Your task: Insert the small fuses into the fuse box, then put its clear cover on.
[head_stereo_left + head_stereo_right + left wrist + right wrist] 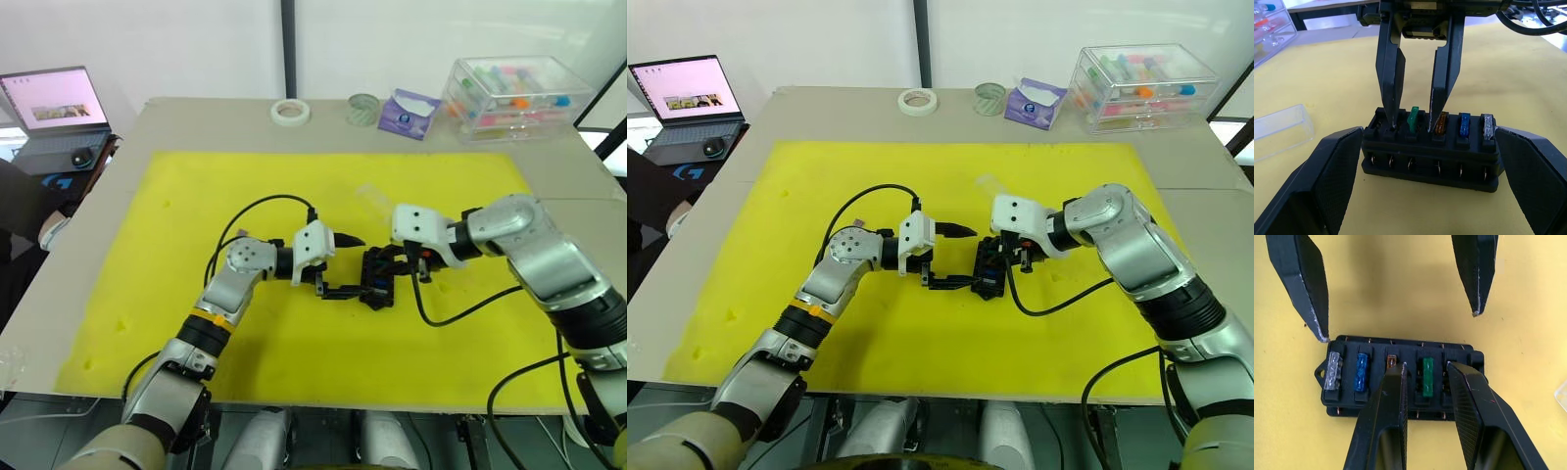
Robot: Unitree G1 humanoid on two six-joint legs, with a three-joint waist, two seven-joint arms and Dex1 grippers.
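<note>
The right gripper [1425,366] holds its two black fingers [1388,401] slightly apart, tips on the top of the fuse box [1400,409], one either side of the green fuse [1427,377] without pinching it. The left gripper [1430,142] has its fingers [1332,171] spread wide, one past each end of the box; one tip touches the box's corner by the grey fuse [1332,370].

In the right wrist view the row reads grey, blue fuse [1360,372], orange fuse [1392,361], green; the green one stands a little higher than the others in the left wrist view.

In the head views the fuse box [377,279] sits at the centre of the frame on the yellow mat [196,196], between the two grippers. The clear cover [1281,129] lies on the mat just beside the box, apart from it; from the head it shows faintly just above centre [370,199].

Along the top edge of the table sit a tape roll [291,112], a roll of clear greenish tape, a purple tissue pack [409,112] and a large clear case [514,96] at upper right. A laptop [57,116] stands at the upper left.
</note>
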